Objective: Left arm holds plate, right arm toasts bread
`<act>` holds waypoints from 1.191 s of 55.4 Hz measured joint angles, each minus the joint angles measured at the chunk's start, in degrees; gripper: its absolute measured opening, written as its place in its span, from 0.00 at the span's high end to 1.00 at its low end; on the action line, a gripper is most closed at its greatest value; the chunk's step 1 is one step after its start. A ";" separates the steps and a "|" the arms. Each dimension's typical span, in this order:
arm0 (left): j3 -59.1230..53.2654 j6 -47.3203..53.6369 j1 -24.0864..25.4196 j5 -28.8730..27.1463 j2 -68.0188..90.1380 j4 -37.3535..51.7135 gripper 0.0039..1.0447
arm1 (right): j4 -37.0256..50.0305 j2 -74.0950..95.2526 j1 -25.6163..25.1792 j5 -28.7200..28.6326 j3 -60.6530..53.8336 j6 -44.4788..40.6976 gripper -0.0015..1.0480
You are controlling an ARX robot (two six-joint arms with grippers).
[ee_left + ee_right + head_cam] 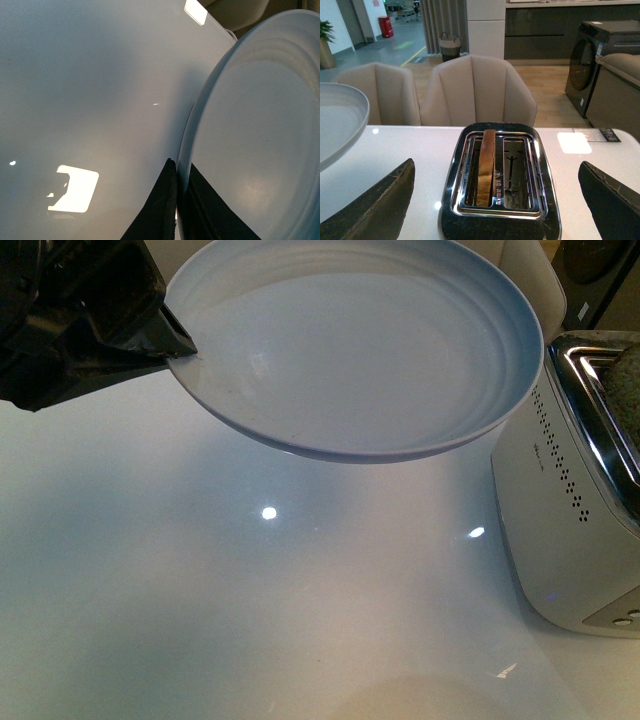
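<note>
Left fingers (159, 212) pinching edge of plate (350, 360), right fingers (375, 207) spread over toaster (496, 131), bread (486, 165) slotted

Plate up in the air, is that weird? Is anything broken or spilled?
Nothing looks broken or spilled. The plate hangs above the table only because the left gripper pinches its rim, and it is empty. The bread stands upright in one slot of the toaster.
</note>
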 joint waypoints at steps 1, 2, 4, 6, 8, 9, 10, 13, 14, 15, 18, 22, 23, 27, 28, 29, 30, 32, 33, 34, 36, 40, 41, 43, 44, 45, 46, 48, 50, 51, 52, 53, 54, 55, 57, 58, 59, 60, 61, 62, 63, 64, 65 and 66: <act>0.11 0.33 0.09 0.02 0.00 -0.15 0.97 | 0.00 0.00 0.00 0.00 0.00 0.00 0.09; 0.33 0.68 0.26 0.04 0.00 -0.39 0.97 | 0.00 0.00 0.00 0.00 0.00 0.00 0.09; 0.68 1.18 0.59 0.11 0.00 -0.72 0.97 | 0.00 -0.02 0.00 0.00 0.00 0.00 0.09; 1.05 1.75 0.92 0.13 0.00 -0.96 0.97 | 0.00 -0.02 0.00 0.00 0.00 0.00 0.09; 1.36 2.08 1.38 0.44 0.00 -1.05 0.97 | 0.00 -0.02 0.00 -0.02 0.00 0.00 0.09; 1.51 2.21 1.70 0.63 0.00 -1.09 0.97 | 0.00 -0.02 0.00 -0.02 0.00 0.00 0.09; 1.57 2.23 1.90 0.87 0.00 -1.11 0.97 | 0.00 -0.02 0.00 0.00 0.00 0.00 0.09; 1.81 2.67 3.04 1.53 0.00 -1.11 0.97 | 0.00 -0.04 0.00 0.00 0.00 0.00 0.09; 1.90 2.91 3.56 1.75 0.00 -1.11 0.97 | 0.00 -0.02 0.00 0.00 0.00 0.00 0.09; 1.95 3.10 4.13 2.08 0.00 -1.11 0.97 | 0.00 -0.04 0.00 0.00 0.00 0.00 0.09; 1.99 3.85 5.49 3.02 0.04 -1.03 0.97 | 0.00 -0.04 0.00 0.00 0.00 0.00 0.09; 2.01 6.16 8.94 4.72 0.87 -0.07 0.97 | 0.00 -0.02 0.00 0.00 0.00 0.00 0.09; 2.01 6.56 9.49 4.92 1.09 0.15 0.97 | 0.00 -0.02 0.00 0.00 0.00 0.00 0.09; 2.01 9.16 12.87 5.66 2.80 1.73 0.97 | 0.00 -0.04 0.00 0.00 0.00 0.00 0.09; 2.01 10.23 14.10 5.86 3.56 2.54 0.97 | 0.00 -0.04 0.00 0.00 0.00 0.00 0.09; 2.01 10.95 15.32 6.03 4.37 3.26 0.97 | 0.00 -0.04 0.00 0.00 0.00 0.00 0.09; 2.01 12.55 17.14 6.29 5.70 4.26 0.97 | 0.00 -0.04 0.00 0.00 0.00 0.00 0.09; 2.01 14.05 18.86 6.67 7.10 5.42 0.97 | 0.00 -0.04 0.00 0.00 0.00 0.00 0.09; 2.01 14.60 19.43 6.84 7.61 5.86 0.97 | 0.00 -0.04 0.00 0.00 0.00 0.00 0.09; 2.01 15.58 20.55 7.23 8.63 6.75 0.97 | 0.00 -0.04 0.00 0.00 0.00 0.00 0.09; 1.99 17.40 22.14 7.69 10.19 8.02 0.97 | 0.00 -0.04 0.00 0.00 0.00 0.00 0.09; 1.97 20.33 24.92 8.37 13.27 10.45 0.97 | 0.00 -0.04 0.00 0.00 0.00 0.00 0.09; 1.90 21.11 25.75 8.48 14.08 11.08 0.97 | 0.00 -0.04 0.00 0.00 0.00 0.00 0.09; 1.81 22.80 26.73 8.46 15.72 12.35 0.97 | 0.00 -0.04 0.00 0.00 0.00 0.00 0.09; 1.77 23.65 27.28 8.37 16.52 12.98 0.97 | 0.00 -0.04 0.00 0.00 0.00 0.00 0.09; 1.68 24.55 27.98 8.28 17.66 13.79 0.97 | 0.00 -0.04 0.00 0.00 0.00 0.00 0.09; 1.64 25.14 28.30 8.33 18.23 14.21 0.97 | 0.00 -0.04 0.00 0.00 0.00 0.00 0.09; 1.49 26.62 29.14 8.66 19.63 15.17 0.97 | 0.00 -0.04 0.00 0.00 0.00 0.00 0.09; 1.33 27.96 30.23 9.46 21.57 16.46 0.97 | 0.00 -0.04 0.00 0.00 0.00 0.00 0.09; 1.22 28.98 30.75 9.66 22.71 17.14 0.97 | 0.00 -0.04 0.00 0.00 0.00 0.00 0.09; 1.18 29.18 31.01 9.81 23.26 17.51 0.97 | 0.00 -0.04 0.00 0.00 0.00 0.00 0.09; 1.11 29.92 31.52 10.14 24.37 18.21 0.97 | 0.00 -0.04 0.00 0.00 0.00 0.00 0.09; 1.11 30.75 32.00 10.56 25.44 18.91 0.97 | 0.00 -0.04 0.00 0.00 0.00 0.00 0.09; 1.11 31.74 32.76 11.08 27.10 19.89 0.97 | 0.00 -0.04 0.00 0.00 0.00 0.00 0.09; 1.11 33.07 33.90 11.10 29.79 21.11 0.97 | 0.00 -0.04 0.00 0.00 0.00 0.00 0.09; 1.11 33.59 34.27 11.08 30.84 21.49 0.97 | 0.00 -0.04 0.00 0.00 0.00 0.00 0.09; 1.11 34.36 34.69 11.15 31.91 21.77 0.97 | 0.00 -0.04 0.00 0.00 0.00 0.00 0.09; 1.14 34.77 35.08 11.34 32.94 21.94 0.97 | 0.00 -0.04 0.00 0.00 0.00 0.00 0.09; 1.14 35.60 35.65 11.58 34.36 22.08 0.97 | 0.00 -0.04 0.00 0.00 0.00 0.00 0.09; 1.14 36.11 36.00 11.89 35.32 22.16 0.97 | 0.00 -0.04 0.00 0.00 0.00 0.00 0.09; 1.14 36.46 36.35 12.22 36.22 22.38 0.97 | 0.00 -0.04 0.00 0.00 0.00 0.00 0.09; 1.16 37.03 36.85 12.63 37.48 22.71 0.97 | 0.00 -0.04 0.00 0.00 0.00 0.00 0.09; 1.20 37.33 37.13 12.87 38.21 22.91 0.97 | 0.00 -0.04 0.00 0.00 0.00 0.00 0.09; 1.27 37.53 37.44 13.16 38.86 23.08 0.97 | 0.00 -0.04 0.00 0.00 0.00 0.00 0.09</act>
